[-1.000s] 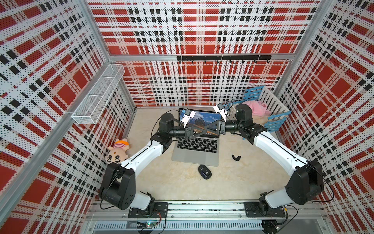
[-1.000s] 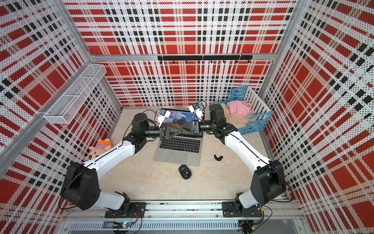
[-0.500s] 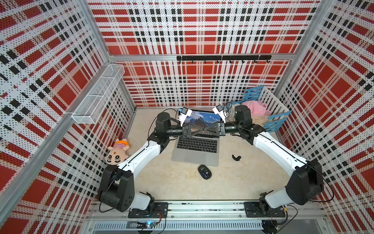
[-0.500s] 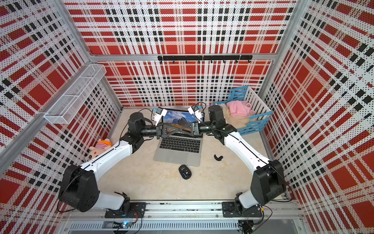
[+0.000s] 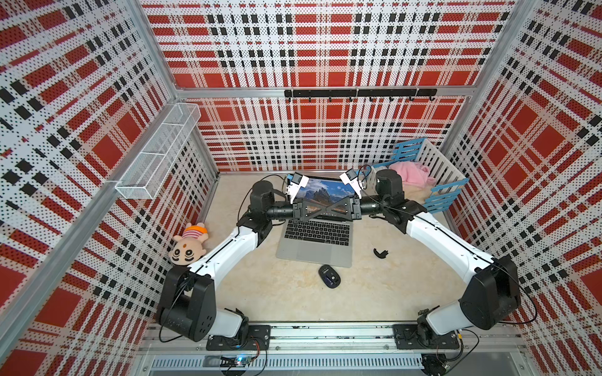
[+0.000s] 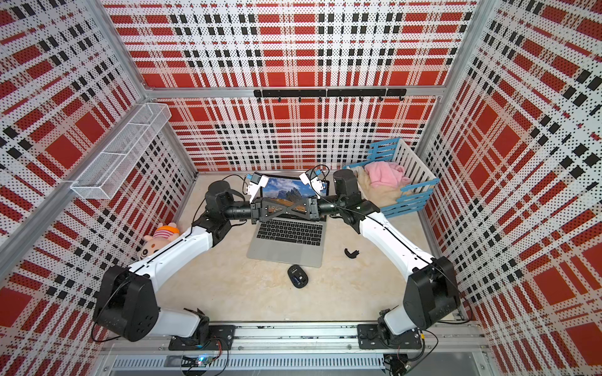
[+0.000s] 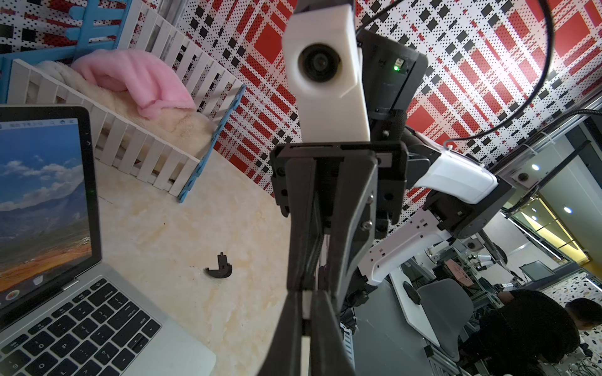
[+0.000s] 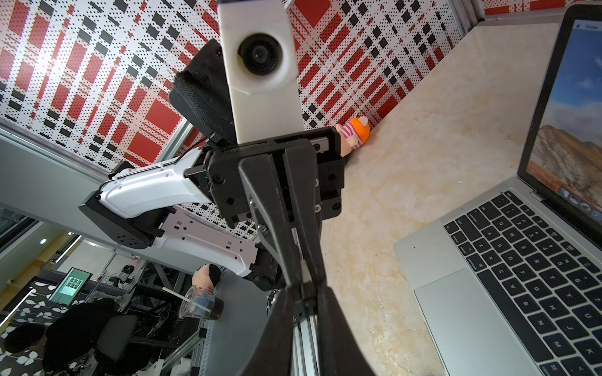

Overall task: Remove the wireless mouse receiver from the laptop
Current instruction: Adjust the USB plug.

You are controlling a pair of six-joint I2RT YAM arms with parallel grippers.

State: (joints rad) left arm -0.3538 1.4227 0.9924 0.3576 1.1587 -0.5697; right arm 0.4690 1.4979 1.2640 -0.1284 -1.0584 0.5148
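Tightly closed jaws, tip to tip.

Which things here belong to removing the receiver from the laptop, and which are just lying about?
Job: laptop; receiver (too small to make out).
Lying about: mouse, black cover piece, plush doll, crate, pink cloth, wire basket.

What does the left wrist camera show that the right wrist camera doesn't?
Only the left wrist view: the white-and-blue slatted crate with a pink cloth, and a curved black plastic piece. Only the right wrist view: the plush doll and the trackpad. Both: the silver laptop, its keyboard and mountain screen.
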